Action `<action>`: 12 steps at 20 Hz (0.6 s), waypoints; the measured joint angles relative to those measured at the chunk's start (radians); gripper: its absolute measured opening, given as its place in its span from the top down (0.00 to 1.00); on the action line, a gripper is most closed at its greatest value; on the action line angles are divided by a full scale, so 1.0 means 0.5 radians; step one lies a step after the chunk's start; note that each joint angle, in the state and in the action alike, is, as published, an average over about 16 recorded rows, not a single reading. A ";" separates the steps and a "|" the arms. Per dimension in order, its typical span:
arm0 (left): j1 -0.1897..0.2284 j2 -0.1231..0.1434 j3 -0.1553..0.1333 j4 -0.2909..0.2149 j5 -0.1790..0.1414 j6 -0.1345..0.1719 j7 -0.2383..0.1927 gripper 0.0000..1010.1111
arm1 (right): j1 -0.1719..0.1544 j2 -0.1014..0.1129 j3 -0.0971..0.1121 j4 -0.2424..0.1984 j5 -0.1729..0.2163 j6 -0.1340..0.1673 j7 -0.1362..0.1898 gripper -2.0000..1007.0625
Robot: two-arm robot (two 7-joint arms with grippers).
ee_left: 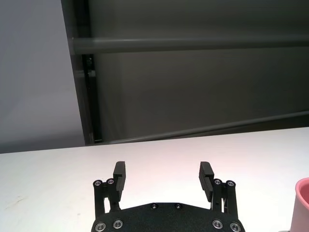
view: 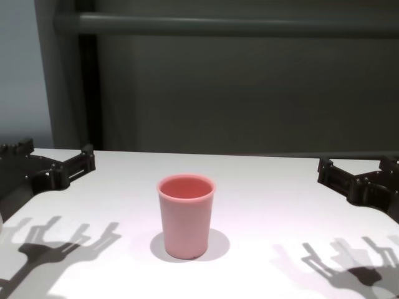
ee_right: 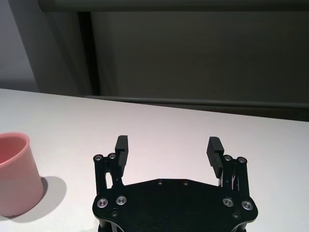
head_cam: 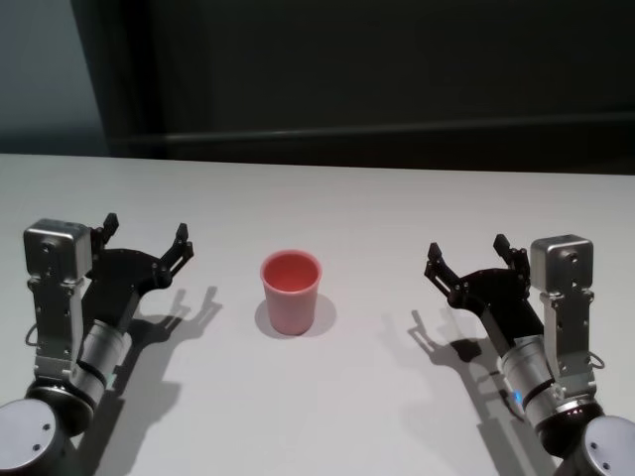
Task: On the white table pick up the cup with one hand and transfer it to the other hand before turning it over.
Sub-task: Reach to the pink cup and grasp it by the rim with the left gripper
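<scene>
The pink cup (head_cam: pixel 291 292) stands upright, mouth up, in the middle of the white table (head_cam: pixel 327 208). It also shows in the chest view (view: pixel 185 215), at the edge of the left wrist view (ee_left: pixel 300 203) and in the right wrist view (ee_right: pixel 14 174). My left gripper (head_cam: pixel 145 234) is open and empty, held above the table to the cup's left; it also shows in the left wrist view (ee_left: pixel 163 176). My right gripper (head_cam: pixel 468 252) is open and empty to the cup's right, with a blue light on its arm; it also shows in the right wrist view (ee_right: pixel 168 151).
A dark wall with a horizontal rail (view: pixel 237 25) rises behind the table's far edge (head_cam: pixel 317 164). Both grippers cast shadows on the tabletop near the front.
</scene>
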 joint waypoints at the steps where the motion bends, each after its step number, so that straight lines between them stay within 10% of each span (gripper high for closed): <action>1: 0.000 0.003 -0.001 -0.006 0.004 -0.003 -0.008 0.01 | 0.000 0.000 0.000 0.000 0.000 0.000 0.000 0.01; 12: 0.001 0.097 -0.012 -0.129 0.082 -0.004 -0.180 0.01 | 0.000 0.000 0.000 0.000 0.000 0.000 0.000 0.01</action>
